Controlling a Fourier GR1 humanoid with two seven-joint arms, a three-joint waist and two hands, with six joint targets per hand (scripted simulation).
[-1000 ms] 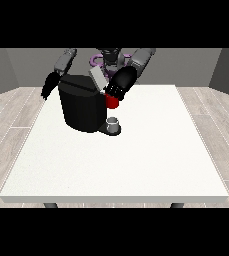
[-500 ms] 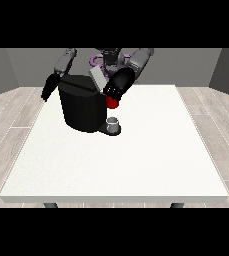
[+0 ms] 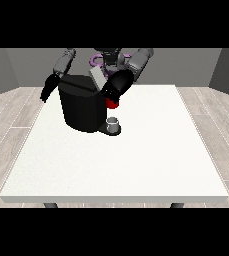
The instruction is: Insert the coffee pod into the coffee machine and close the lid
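The black coffee machine stands at the table's far left of centre, and its grey lid is tilted up at the top. The hand at the view's right hovers at the machine's upper right corner, just beside the lid. A red thing at the machine shows right under that hand. A small grey thing stands on the machine's base at the front. The hand at the view's left hangs beside the machine's left wall with its fingers pointing down and relaxed, holding nothing.
The white table spreads wide in front of the machine and to its right. The robot's torso stands behind the machine at the far edge. Wooden floor surrounds the table.
The hand at the view's right has edged slightly left toward the machine's top. The hand at the view's left and the machine look the same.
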